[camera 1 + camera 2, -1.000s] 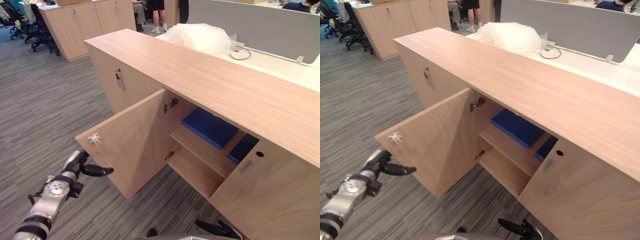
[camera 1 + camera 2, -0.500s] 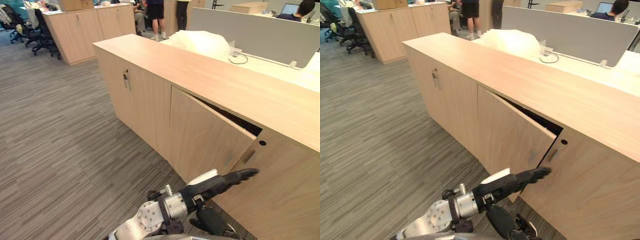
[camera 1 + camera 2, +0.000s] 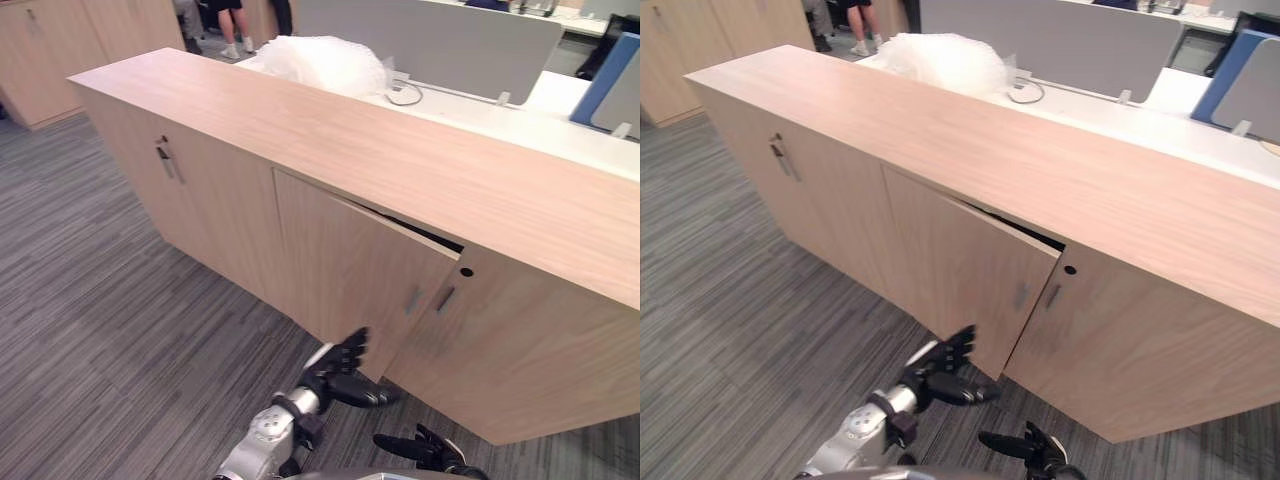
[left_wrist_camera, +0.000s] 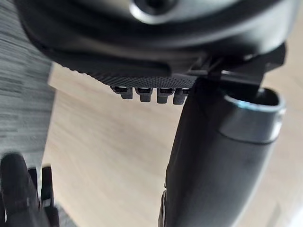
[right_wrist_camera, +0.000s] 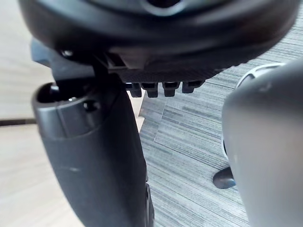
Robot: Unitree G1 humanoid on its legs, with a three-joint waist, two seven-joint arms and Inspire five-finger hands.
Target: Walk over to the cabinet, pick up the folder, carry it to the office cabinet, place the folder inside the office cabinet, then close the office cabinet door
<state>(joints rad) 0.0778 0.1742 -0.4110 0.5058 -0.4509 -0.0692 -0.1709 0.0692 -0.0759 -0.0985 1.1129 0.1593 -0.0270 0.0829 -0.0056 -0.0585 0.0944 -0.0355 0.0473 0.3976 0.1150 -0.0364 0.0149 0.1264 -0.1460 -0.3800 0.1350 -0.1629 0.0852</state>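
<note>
The light wood office cabinet (image 3: 330, 130) stands before me. Its middle door (image 3: 350, 270) is almost closed, with a thin dark gap (image 3: 420, 232) left at its upper right corner. My left hand (image 3: 340, 365) is low in front of that door, open with its fingers spread toward the door's bottom edge. In the left wrist view the thumb (image 4: 213, 156) stands before the wood of the door (image 4: 109, 156). My right hand (image 3: 425, 448) hangs low by the cabinet's base, open and holding nothing. The cabinet's inside is hidden behind the door.
A bundle of clear bubble wrap (image 3: 320, 62) lies on the white desk behind the cabinet. A grey partition (image 3: 430, 40) runs behind it. A person's legs (image 3: 235, 30) stand at the back. Another wood cabinet (image 3: 40, 50) is at the far left, across grey carpet (image 3: 100, 330).
The door has swung from wide open to nearly closed. My left hand went from the door's outer edge to its front. The camera has shifted too.
</note>
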